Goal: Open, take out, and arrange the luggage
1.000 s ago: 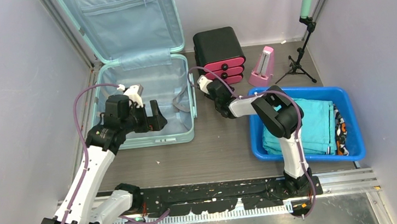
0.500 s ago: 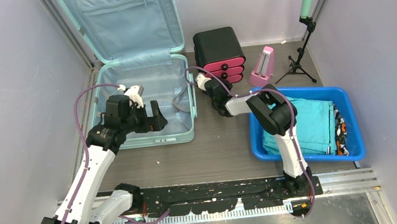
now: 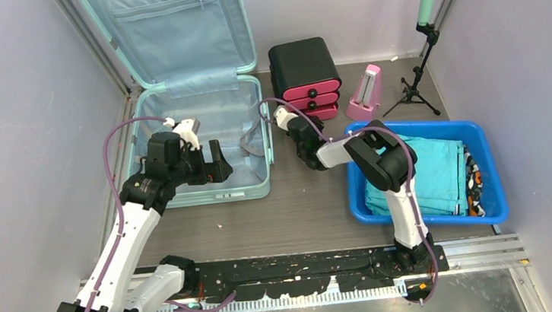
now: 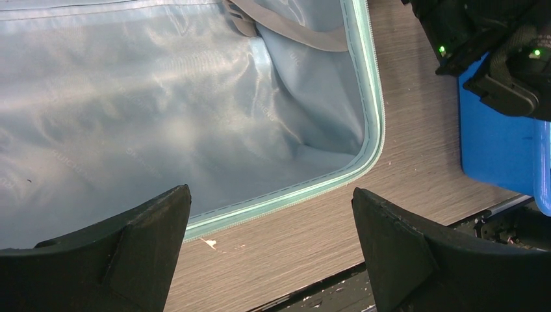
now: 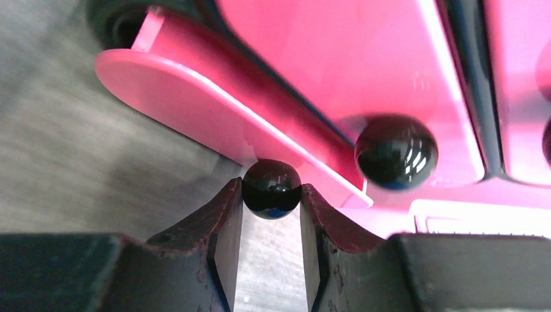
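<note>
The pale mint luggage [image 3: 201, 129] lies open at the back left, its lid [image 3: 169, 29] standing up, and its light blue lining [image 4: 162, 117] holds nothing. My left gripper [image 3: 216, 164] hangs open and empty over the case's near right corner [image 4: 269, 192]. My right gripper [image 3: 300, 132] is just right of the case, in front of the black drawer box [image 3: 302, 65]. It is shut [image 5: 271, 195] on the small black knob [image 5: 271, 188] of a pink drawer [image 5: 364, 78].
A blue tub [image 3: 489, 181] with folded teal cloth sits at the right. A pink metronome [image 3: 365, 95] and a tripod stand [image 3: 418, 73] stand behind it. A grey strap [image 3: 252, 139] lies inside the case, along its right side.
My right wrist has shifted slightly to the front, right by the drawer box. The left arm and the luggage have not moved.
</note>
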Controlling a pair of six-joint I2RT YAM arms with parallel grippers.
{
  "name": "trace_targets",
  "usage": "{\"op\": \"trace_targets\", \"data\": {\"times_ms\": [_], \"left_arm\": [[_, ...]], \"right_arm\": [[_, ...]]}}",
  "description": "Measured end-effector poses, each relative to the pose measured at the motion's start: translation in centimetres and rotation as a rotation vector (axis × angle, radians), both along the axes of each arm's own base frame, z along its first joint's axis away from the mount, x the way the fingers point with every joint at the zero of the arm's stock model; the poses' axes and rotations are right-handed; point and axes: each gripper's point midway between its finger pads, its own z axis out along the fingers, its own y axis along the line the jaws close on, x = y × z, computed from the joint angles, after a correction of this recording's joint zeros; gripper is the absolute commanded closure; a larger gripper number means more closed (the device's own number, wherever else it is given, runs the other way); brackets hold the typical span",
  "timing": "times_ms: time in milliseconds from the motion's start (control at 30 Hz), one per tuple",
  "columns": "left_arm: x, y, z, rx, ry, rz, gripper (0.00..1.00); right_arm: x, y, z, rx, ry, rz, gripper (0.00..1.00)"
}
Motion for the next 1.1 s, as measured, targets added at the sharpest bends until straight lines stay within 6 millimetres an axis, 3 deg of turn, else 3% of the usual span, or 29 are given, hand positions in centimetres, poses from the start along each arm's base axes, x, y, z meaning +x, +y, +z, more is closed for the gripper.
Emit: {"op": "trace_targets", "data": {"times_ms": [400, 633, 933, 1100], "left_arm": [[0.3, 0.6, -0.1, 0.024, -0.006, 0.030, 0.02], [0.6, 1.7, -0.3, 0.066, -0.017, 0.084, 0.02], [1.4, 5.0, -0.1, 0.162, -0.055, 0.253, 0.01], [1.1, 6.7, 0.3, 0.180, -0.091, 0.354, 0.04]], "right_arm": [[-7.0, 0.6, -0.2, 0.003, 0.012, 0.009, 0.80], [-8.5, 1.2, -0.3, 0.046, 0.007, 0.001, 0.77], [-9.8, 1.3, 0.2, 0.126, 0.021, -0.015, 0.41], [-11.7, 2.6, 4.4, 0.257, -0.016, 0.012, 0.29]]}}
